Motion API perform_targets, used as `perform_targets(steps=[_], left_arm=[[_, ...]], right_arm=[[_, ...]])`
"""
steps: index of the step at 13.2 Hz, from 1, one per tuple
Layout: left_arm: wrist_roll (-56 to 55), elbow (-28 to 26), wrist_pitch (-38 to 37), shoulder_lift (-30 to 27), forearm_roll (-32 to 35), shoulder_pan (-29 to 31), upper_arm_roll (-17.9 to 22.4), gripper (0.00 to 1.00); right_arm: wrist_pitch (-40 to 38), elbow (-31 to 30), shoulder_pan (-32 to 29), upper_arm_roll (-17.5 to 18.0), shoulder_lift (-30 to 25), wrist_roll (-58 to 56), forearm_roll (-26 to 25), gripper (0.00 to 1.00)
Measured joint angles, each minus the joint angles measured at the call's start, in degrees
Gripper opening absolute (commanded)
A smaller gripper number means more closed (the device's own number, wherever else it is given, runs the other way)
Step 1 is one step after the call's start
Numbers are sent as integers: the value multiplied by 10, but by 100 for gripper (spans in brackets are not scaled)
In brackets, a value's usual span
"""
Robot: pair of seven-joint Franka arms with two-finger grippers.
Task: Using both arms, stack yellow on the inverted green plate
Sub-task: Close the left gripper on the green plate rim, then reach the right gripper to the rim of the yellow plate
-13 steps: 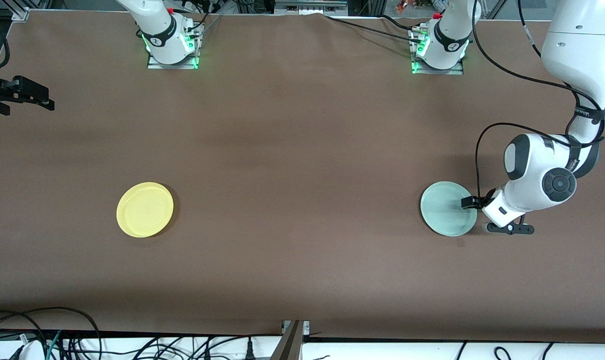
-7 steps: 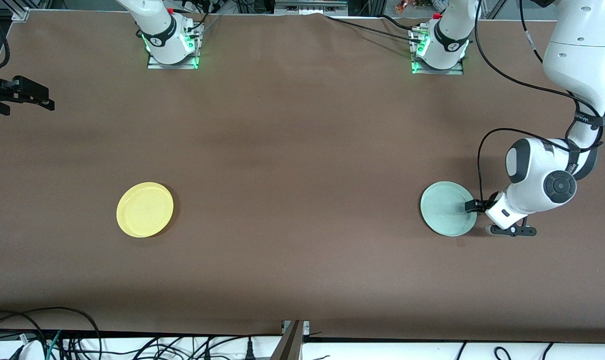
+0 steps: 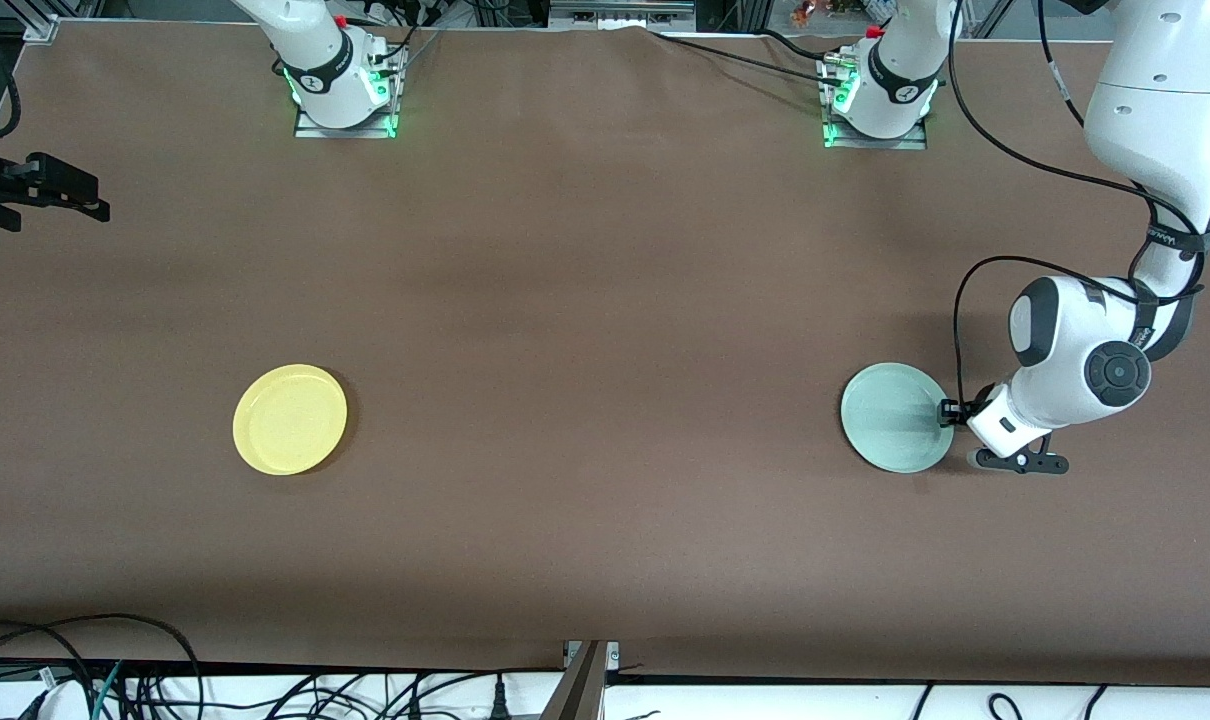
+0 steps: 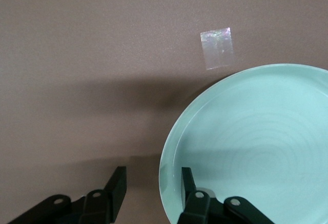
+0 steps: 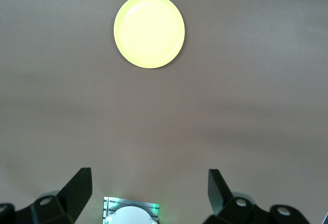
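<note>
Your green plate (image 3: 895, 417) lies rim up on the table (image 3: 605, 400) toward the left arm's end. The left hand (image 3: 946, 411) straddles its rim, fingers apart, gripping nothing. You look set to flip it: pinch the rim next. The yellow plate (image 3: 290, 418) lies well apart; the right hand (image 3: 63, 192) waits, open and empty.

The left claw (image 3: 947, 409) has drawn back slightly to the green plate's (image 3: 893, 417) rim (fingers astride it).
</note>
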Motion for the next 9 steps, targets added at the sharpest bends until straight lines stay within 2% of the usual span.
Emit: perform_targets(steps=[9], left_arm=[[2,-1,0,5,0,0,-1,33]], right_arm=[[27,11,-5,-4,50,0,0,100]])
